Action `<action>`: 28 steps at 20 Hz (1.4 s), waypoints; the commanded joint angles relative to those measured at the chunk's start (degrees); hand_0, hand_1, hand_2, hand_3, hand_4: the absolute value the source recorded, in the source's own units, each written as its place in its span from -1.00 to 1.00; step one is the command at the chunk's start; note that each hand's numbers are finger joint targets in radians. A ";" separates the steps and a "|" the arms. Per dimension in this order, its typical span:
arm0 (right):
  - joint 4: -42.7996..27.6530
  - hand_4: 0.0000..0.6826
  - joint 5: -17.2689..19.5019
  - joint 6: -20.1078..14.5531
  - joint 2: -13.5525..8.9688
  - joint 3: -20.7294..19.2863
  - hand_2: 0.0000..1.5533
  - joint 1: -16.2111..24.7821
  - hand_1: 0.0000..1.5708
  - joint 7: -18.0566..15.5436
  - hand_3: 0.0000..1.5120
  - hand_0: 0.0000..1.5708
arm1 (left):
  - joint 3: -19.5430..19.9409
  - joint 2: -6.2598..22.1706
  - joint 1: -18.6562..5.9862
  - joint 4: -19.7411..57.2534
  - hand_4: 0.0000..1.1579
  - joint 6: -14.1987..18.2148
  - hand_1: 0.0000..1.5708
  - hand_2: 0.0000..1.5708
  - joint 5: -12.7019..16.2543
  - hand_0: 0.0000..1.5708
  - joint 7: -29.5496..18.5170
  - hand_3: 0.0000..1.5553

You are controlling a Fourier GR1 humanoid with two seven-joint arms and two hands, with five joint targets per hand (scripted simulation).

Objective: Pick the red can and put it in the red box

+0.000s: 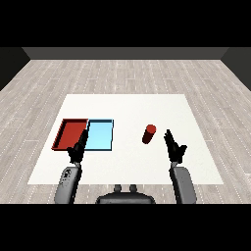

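A red can (149,134) stands upright on the white table (132,110), right of centre. My right hand (173,145) hovers just to its right and slightly nearer, fingers straight and open, not touching it. The red tray (63,134) lies at the table's left with nothing in it. Over the near edge between the two trays, my left hand (78,147) is held open, its fingertips pointing up across the trays' border.
The light blue tray (101,136) lies directly right of the red tray, touching it. Bare table stretches between the blue tray and the can, and along the far side. A wooden floor surrounds the table.
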 commanded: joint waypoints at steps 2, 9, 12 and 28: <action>2.62 -1.00 -4.41 5.97 -5.18 -6.04 -1.00 -1.47 -1.00 -2.17 -1.00 -1.00 | 0.20 0.24 -0.34 -0.20 -1.00 -1.65 -1.00 -1.00 -0.19 -1.00 -0.81 -1.00; 5.41 -1.00 -13.49 18.91 -11.67 -13.67 -1.00 -4.43 -1.00 -17.89 -1.00 -1.00 | 3.45 -1.06 -1.33 -8.61 -1.00 -3.32 -1.00 -1.00 5.02 -1.00 -15.61 -1.00; 13.38 -1.00 -15.54 25.90 -15.53 -17.82 -1.00 -4.14 -1.00 -25.89 -1.00 -1.00 | 3.23 -1.49 -1.06 -4.21 -1.00 -4.11 -1.00 -1.00 3.82 -1.00 -21.33 -1.00; 20.87 -1.00 -12.83 27.19 -14.97 -18.92 -1.00 -8.28 -1.00 -28.05 -1.00 -1.00 | 3.72 -2.27 -1.90 -1.96 -1.00 -6.37 -1.00 -1.00 4.35 -1.00 -23.85 -1.00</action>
